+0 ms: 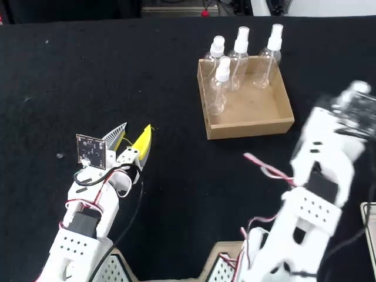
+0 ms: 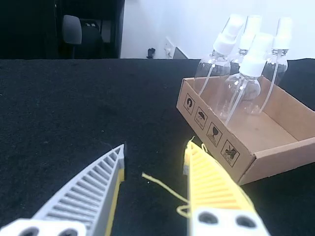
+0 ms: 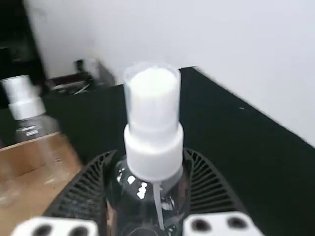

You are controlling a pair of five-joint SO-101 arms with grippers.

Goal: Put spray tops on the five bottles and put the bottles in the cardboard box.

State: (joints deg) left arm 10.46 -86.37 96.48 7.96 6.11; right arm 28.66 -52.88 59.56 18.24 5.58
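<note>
Right now my right gripper [image 3: 150, 155] is clamped on the fifth bottle [image 3: 147, 194], its dark fingers [image 3: 88, 184] cupping the clear body from both sides just below the collar. Gripping it low keeps the bottle upright and leaves the white spray top [image 3: 151, 98] free above the fingers. The top is already seated on it, so I take the capping to be done and this grip to be for carrying. The bottle sits off to one side of the cardboard box [image 1: 249, 128], not over it. In the high view my right arm [image 1: 317, 176] stands just beside the box's right wall. Four bottles [image 1: 219, 88] already stand in the box, all capped. They are bunched along the far wall and the left corner, which leaves bare floor on the near right, the side closest to my loaded arm. That is where I judge the last bottle belongs, lowered straight so it doesn't knock its neighbours over. My left gripper [image 1: 137, 126] holds nothing. Its grey and yellow fingers are spread apart low over the black table [image 1: 88, 70], well short of the box's left wall [image 2: 216, 142], out of the path and facing the box in case a steadying touch is wanted.
</note>
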